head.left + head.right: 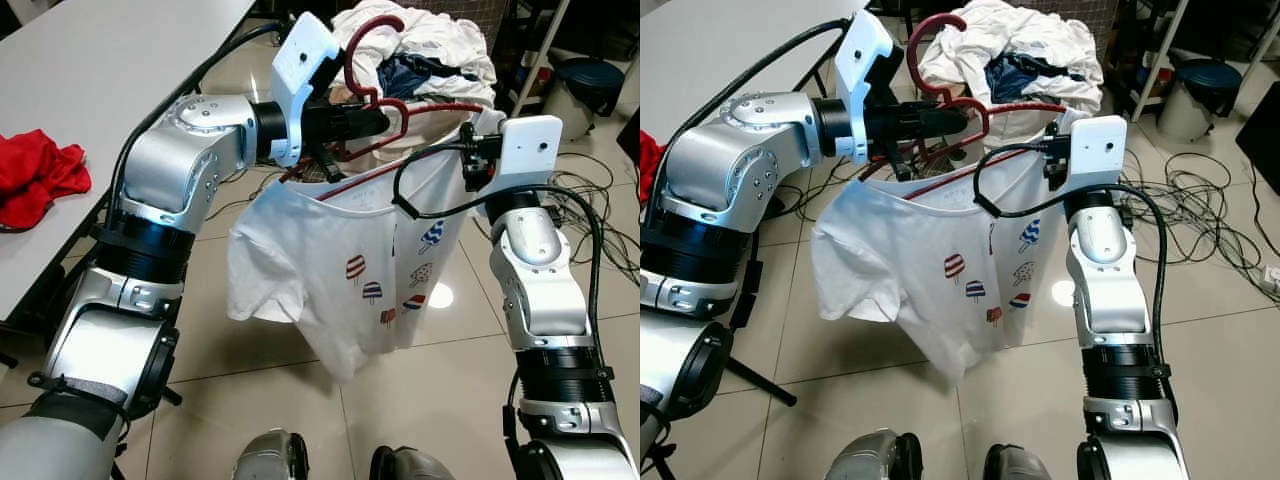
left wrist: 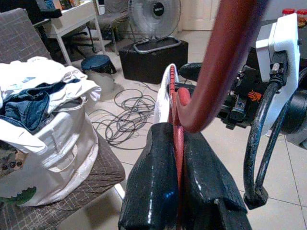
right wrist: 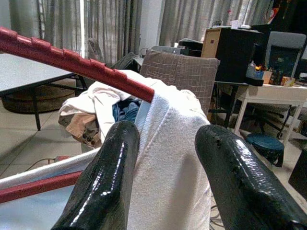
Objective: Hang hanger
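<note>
Holding the red hanger (image 1: 372,100) pinched in our left gripper (image 2: 178,158), we judge the dressing half-done. Our right gripper (image 3: 165,158), fingers parted around the white shirt (image 1: 340,270), must finish; hanging remains.

The dark red plastic hanger (image 1: 372,60) looks smooth and slightly shiny, with a ribbed, notched arm in the right wrist view. The white knitted cotton T-shirt (image 1: 340,270) is soft and matt, printed with small ice-lolly shapes; its weave shows as fine ribs between the right claw (image 3: 165,158) fingers. Both claws have glossy black fingers, those of the left claw (image 2: 178,182) a little lumpy. The arms are brushed silver metal with smooth white plastic wrist housings. The pale floor tiles (image 1: 250,380) are polished and reflective. The grey counter (image 1: 100,80) is matt, carrying a crumpled red cloth (image 1: 35,175).
</note>
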